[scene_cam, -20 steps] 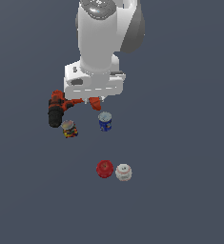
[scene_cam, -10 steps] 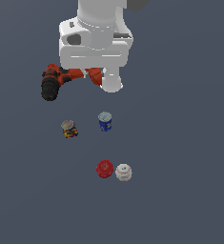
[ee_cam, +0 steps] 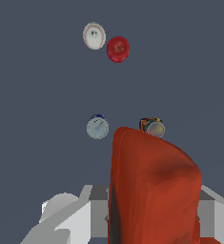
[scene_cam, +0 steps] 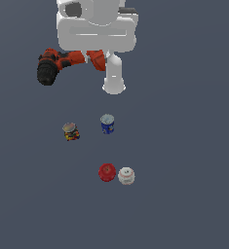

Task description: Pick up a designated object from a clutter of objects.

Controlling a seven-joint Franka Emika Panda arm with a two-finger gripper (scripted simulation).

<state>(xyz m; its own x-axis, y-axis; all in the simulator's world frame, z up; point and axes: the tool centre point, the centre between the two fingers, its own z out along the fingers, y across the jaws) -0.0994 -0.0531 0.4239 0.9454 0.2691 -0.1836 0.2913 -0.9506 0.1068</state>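
Observation:
The orange-red power drill (scene_cam: 62, 62) hangs well above the floor, its black end toward the exterior view's left. My gripper (scene_cam: 100, 59) is shut on the drill's red body, and the white hand hides much of it. In the wrist view the drill (ee_cam: 151, 186) fills the foreground between the grey fingers (ee_cam: 66, 214). Left on the floor below are the blue can (scene_cam: 107, 123), the dark multicoloured can (scene_cam: 70, 131), the red round object (scene_cam: 106, 172) and the white round object (scene_cam: 126, 175).
The same four items show far below in the wrist view: blue can (ee_cam: 97, 127), multicoloured can (ee_cam: 152, 127), red round object (ee_cam: 118, 49), white round object (ee_cam: 94, 35). All rest on a plain dark grey floor (scene_cam: 184, 160).
The arm has risen steadily, carrying the drill up from beside the cans to well above them. The cans and the two round objects have stayed put.

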